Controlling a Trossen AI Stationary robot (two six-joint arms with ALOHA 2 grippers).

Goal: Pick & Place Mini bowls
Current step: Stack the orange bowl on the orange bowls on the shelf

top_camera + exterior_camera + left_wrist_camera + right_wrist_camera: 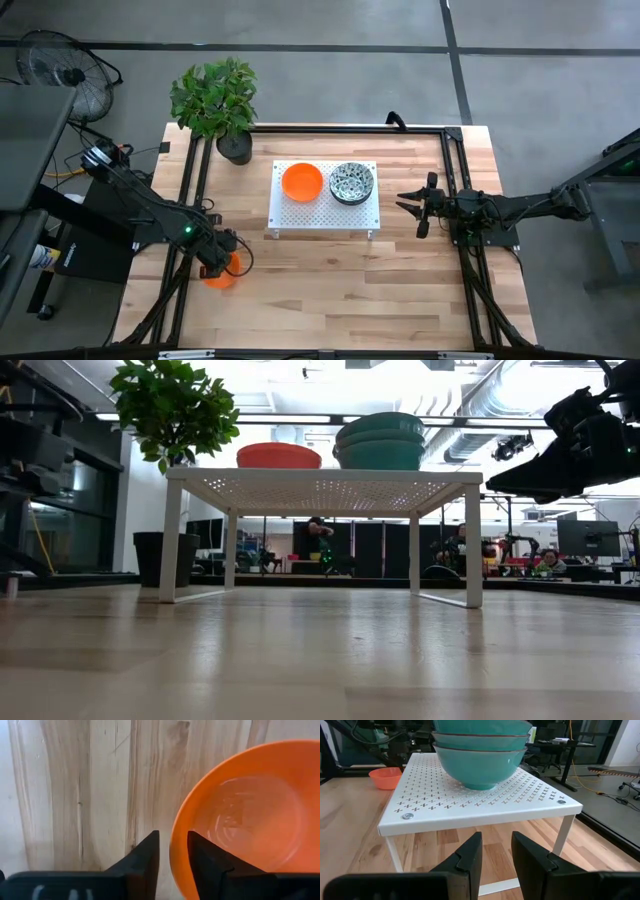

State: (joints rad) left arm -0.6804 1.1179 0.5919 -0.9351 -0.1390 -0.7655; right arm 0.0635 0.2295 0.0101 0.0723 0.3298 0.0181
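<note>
A pale wooden tabletop (330, 275) seen from above carries a white perforated metal stand (322, 215) near its middle. On the stand sit an orange mini bowl and, just beside it toward the right edge, a stack of speckled grey-green and white mini bowls (351, 182). A leafy green plant in a black pot (222, 105) stands near the far left corner.

One plain bright orange mini bowl (221, 272) rests on the tabletop near the left edge, toward the front. The left gripper (214, 262) is directly over it. In the left wrist view, its two dark jaws straddle the rim of this bowl (250, 820), one inside, one outside, with a narrow gap between them. They do not pinch the rim yet. The bowl is round, so no long axis matters; the rim lies right between the jaws.

The right gripper (421, 205) waits near the right edge, its jaws slightly spread and holding nothing, pointed at the stand. The left arm is clearly nearer the loose bowl.
</note>
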